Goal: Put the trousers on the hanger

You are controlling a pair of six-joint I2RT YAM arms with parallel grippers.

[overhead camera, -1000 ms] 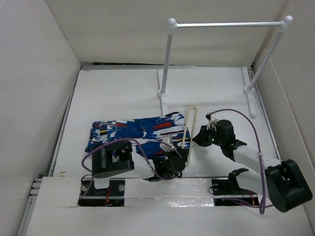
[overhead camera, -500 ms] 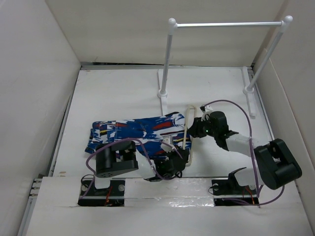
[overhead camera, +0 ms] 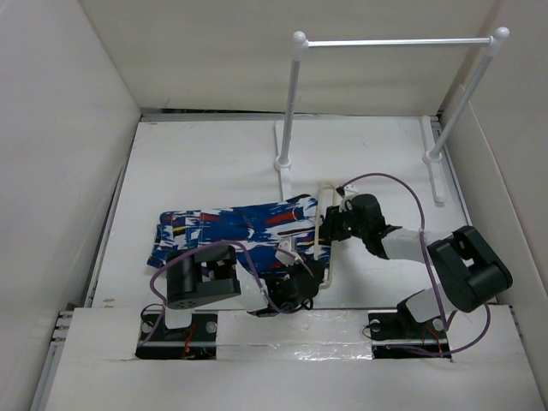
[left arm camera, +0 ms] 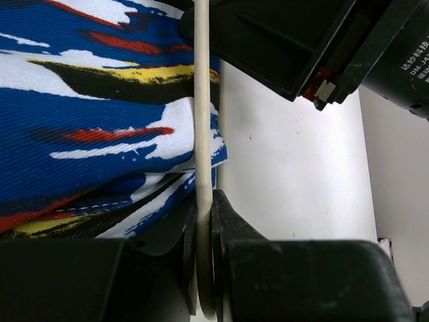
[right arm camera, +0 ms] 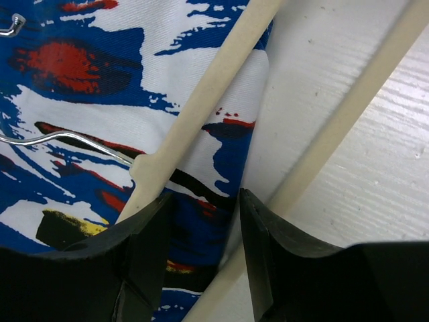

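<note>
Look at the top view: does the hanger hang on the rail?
No, the hanger is down at the end of the trousers, well apart from the rail.

The trousers [right arm camera: 80, 121] are matt woven cloth with a fine twill grain. The hanger [right arm camera: 198, 100] is smooth and pale (plastic or painted wood, hard to tell), its hook [right arm camera: 67, 134] shiny bare wire. The table [left arm camera: 295, 154] is matt white, and the right gripper [right arm camera: 201, 228] is dull black plastic.
</note>
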